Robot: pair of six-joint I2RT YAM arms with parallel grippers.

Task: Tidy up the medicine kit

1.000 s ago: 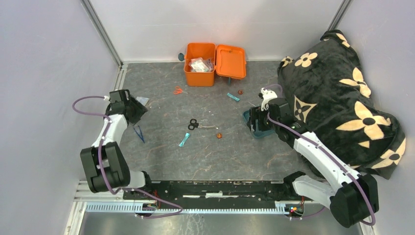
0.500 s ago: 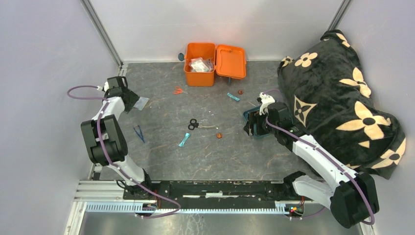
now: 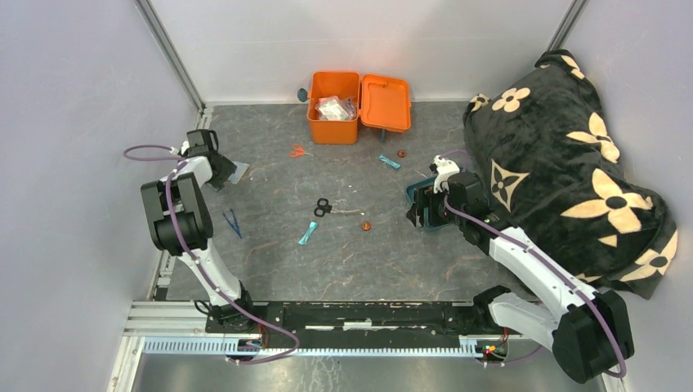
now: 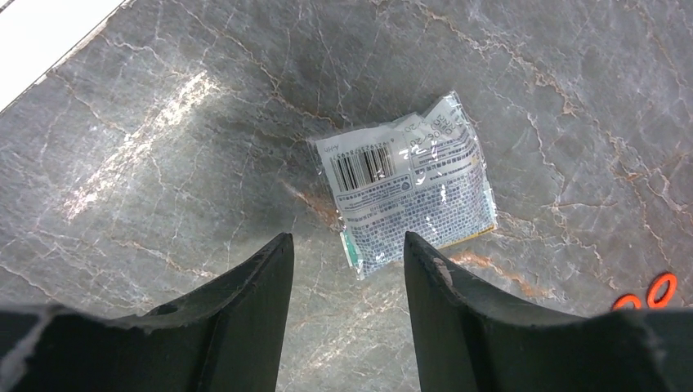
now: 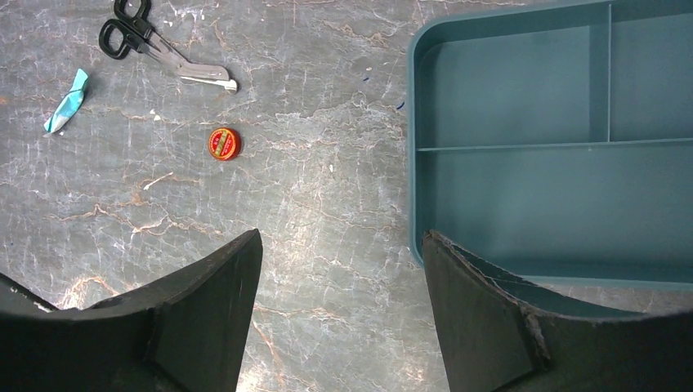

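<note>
Left gripper (image 4: 347, 273) apart by packet (image 4: 409, 196); right gripper (image 5: 339, 278) apart; teal tray (image 5: 523, 204) cut off by frame edge.

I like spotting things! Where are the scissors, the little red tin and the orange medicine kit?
scissors (image 5: 159, 51), right wrist view, near the pivot.
little red tin (image 5: 223, 144), right wrist view, middle of lid.
orange medicine kit (image 3: 333, 131), top view, front wall.
</note>
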